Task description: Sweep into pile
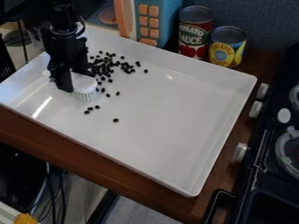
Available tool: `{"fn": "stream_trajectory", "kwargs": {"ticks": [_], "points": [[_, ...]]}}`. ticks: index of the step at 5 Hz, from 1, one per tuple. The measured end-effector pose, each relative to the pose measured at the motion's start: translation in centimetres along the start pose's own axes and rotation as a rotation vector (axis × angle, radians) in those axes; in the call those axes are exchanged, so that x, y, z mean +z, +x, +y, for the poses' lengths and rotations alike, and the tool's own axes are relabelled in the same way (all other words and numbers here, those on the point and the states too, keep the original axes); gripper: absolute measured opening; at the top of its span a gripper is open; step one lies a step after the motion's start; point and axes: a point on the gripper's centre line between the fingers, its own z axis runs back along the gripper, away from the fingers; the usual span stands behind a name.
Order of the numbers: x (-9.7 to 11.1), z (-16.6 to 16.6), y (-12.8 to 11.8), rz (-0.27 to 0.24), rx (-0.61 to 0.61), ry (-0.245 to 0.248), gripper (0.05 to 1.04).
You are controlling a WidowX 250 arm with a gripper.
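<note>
At the left part of the white tray [169,118] the gripper [71,83] hangs low, shut on a white brush [86,89] whose bristles face down on the tray floor. Black beans [104,69] lie in a loose cluster just right of and behind the brush, partly hidden by the gripper. A few strays are scattered nearer the front, one of them a single bean [116,120] toward the tray's middle.
Behind the tray stand a tomato sauce can [194,35], a yellow can [227,48] and a blue toy [158,22] with orange buttons. A black toy stove [262,175] with knobs is at the right. The wooden counter edge [105,159] runs along the front.
</note>
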Motion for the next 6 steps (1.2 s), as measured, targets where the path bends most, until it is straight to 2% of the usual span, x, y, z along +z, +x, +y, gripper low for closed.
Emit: {"fn": "stream_trajectory", "kwargs": {"ticks": [2, 4, 5, 6], "points": [[0.0, -2.4, -0.2, -0.035, -0.031, -0.051, 0.73], [0.0, -4.9, -0.3, -0.052, 0.0, -0.074, 0.73], [0.4, -5.6, -0.6, -0.046, 0.012, -0.082, 0.73], [1.7, -5.6, -1.3, -0.005, 0.028, -0.091, 0.73]]}}
